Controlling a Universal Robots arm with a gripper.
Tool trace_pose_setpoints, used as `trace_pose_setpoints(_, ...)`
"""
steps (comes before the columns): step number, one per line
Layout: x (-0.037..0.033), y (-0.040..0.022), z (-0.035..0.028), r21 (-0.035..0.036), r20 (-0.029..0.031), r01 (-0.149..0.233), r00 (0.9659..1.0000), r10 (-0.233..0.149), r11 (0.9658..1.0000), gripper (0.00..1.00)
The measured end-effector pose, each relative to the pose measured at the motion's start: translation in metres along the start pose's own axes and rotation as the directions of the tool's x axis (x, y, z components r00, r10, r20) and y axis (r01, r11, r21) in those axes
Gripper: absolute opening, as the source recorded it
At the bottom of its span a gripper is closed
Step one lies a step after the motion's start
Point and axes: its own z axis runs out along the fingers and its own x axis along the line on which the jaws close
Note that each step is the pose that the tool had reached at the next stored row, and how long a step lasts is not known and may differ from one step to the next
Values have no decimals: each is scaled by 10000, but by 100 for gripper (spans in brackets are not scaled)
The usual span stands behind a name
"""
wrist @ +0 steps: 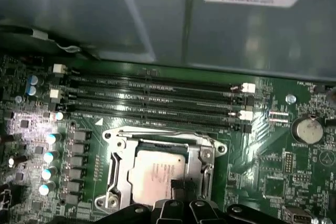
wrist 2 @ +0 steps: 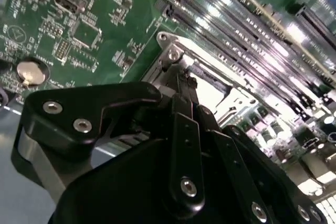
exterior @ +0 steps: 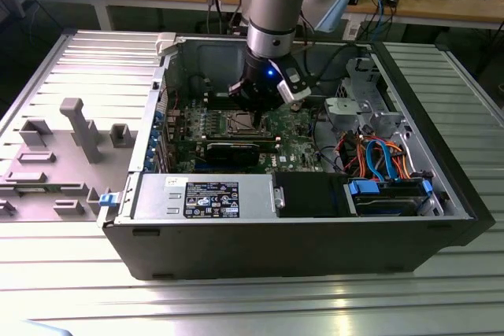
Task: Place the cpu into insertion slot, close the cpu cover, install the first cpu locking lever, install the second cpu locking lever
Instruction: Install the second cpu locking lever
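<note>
Chip: the cpu (wrist: 157, 174) lies flat in the insertion slot (wrist: 116, 174), mid-board inside the open computer case (exterior: 441, 194).
Cover: the cpu cover (wrist: 157, 139) frames it; whether fully flat, unclear.
Gripper: gripper (wrist 2: 181, 80) fingers together, tips at the socket's edge.
Technique: judged best to press gently and straight down.
Orientation: square chip, no long axis; top faces up, edges parallel to the memory slots (wrist: 152, 100) at 12 o'clock.

Even overhead light, glare on memory slots (wrist 2: 247, 30), gripper (wrist 2: 181, 85) blurred close up, case (exterior: 315, 249) front in shadow
</note>
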Motion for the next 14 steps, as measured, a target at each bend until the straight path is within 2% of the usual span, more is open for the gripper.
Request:
trace_pose_setpoints(1, 2, -6, -36, 5, -1, -1, 10000, 1, 10000, 11)
trace_pose_setpoints(2, 6, -13, -110, 6, 0, -1, 10000, 1, 10000, 11)
trace_pose_setpoints(3, 7, -16, -136, 6, 0, -1, 10000, 1, 10000, 11)
trace_pose_setpoints(6, 10, -40, -147, 5, 1, -1, 10000, 1, 10000, 11)
trace_pose_setpoints(10, 34, -250, -150, 5, 0, -1, 10000, 1, 10000, 11)
trace_pose_setpoints(13, 48, -291, -151, 0, 1, -2, 10000, 2, 10000, 11)
trace_pose_setpoints(14, 61, -300, -150, -39, 8, -1, 10000, 1, 10000, 11)
